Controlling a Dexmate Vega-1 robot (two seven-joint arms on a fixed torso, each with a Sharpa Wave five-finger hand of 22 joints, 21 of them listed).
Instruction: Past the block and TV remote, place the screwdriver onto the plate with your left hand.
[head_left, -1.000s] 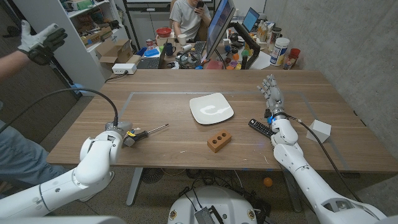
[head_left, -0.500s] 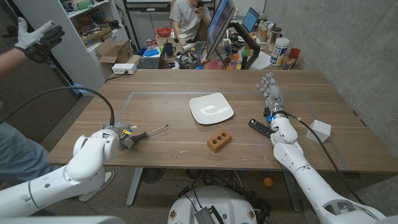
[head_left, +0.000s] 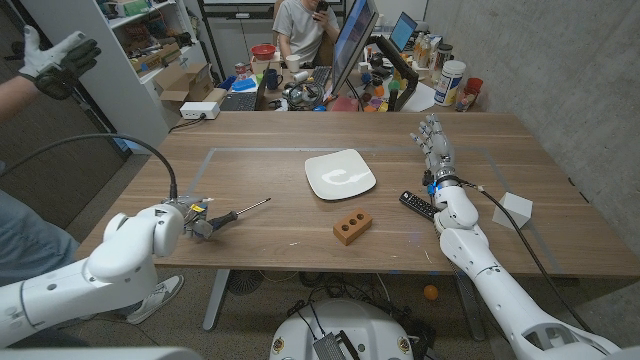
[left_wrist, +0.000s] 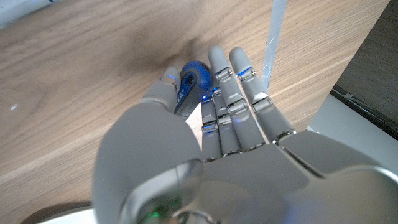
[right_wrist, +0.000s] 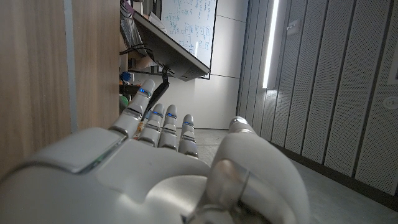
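Wooden worktop (head_left: 300, 215); cluttered desk (head_left: 330, 85) far behind. Left hand (head_left: 198, 218) grasps the screwdriver (head_left: 240, 211); right hand (head_left: 436, 152) released.

One screwdriver (head_left: 236, 212), one plate (head_left: 340, 174), two blocks (head_left: 352, 226), one TV remote (head_left: 417, 205).

The left hand (head_left: 197, 219) covers most of the screwdriver (head_left: 243, 210) handle in the head view, so the grip itself cannot be made out. At nine o'clock, a person's gloved hand (head_left: 58, 60) is cut off by the edge.
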